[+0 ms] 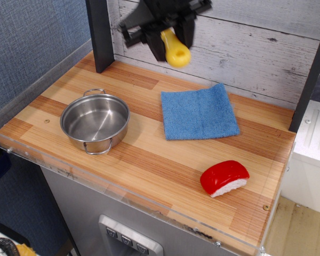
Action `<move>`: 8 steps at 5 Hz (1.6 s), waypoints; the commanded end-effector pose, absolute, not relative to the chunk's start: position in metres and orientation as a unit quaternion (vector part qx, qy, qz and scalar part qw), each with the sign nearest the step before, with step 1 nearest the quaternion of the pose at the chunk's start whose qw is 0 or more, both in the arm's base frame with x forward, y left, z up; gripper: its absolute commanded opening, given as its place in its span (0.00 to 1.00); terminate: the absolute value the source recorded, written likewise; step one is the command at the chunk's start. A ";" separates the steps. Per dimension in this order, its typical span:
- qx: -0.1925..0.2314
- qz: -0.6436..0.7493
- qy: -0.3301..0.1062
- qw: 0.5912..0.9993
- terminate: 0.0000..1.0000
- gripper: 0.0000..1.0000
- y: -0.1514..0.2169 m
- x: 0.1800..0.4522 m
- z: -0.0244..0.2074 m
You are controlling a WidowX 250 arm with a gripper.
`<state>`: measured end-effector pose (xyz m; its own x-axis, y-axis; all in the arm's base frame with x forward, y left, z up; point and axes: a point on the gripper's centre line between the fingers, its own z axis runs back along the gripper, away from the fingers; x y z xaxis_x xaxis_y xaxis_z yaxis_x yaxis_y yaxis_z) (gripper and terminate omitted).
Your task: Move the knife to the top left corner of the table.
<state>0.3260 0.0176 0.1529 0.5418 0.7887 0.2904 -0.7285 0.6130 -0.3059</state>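
— Biggest first? Striped wooden plank counter (149,160), clear acrylic rim along the front edge, white plank wall behind.

— And on it? Steel pot (95,122) with two loop handles at 9 o'clock, empty. Blue cloth (199,113) lying flat just past centre toward 1 o'clock. Red-and-white sushi toy (224,178) at 4 o'clock, well apart from the cloth.

— End effector? Black end effector (169,33) up at 12 o'clock, above the counter's far edge, fingers clamped on the knife (175,49).

— Knife itself? Only the chunky yellow handle showing, hole at its end, hanging below the fingers, clear of the surface; blade hidden inside the grip.
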 end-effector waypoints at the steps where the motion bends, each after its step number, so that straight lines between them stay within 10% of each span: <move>1: -0.067 0.519 -0.216 0.825 0.00 0.00 0.059 0.324 0.149; 8: -0.036 0.692 -0.147 0.706 0.00 0.00 0.102 0.373 0.036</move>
<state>0.3741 0.1053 0.0157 0.0019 0.9900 0.1413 -0.9792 0.0305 -0.2007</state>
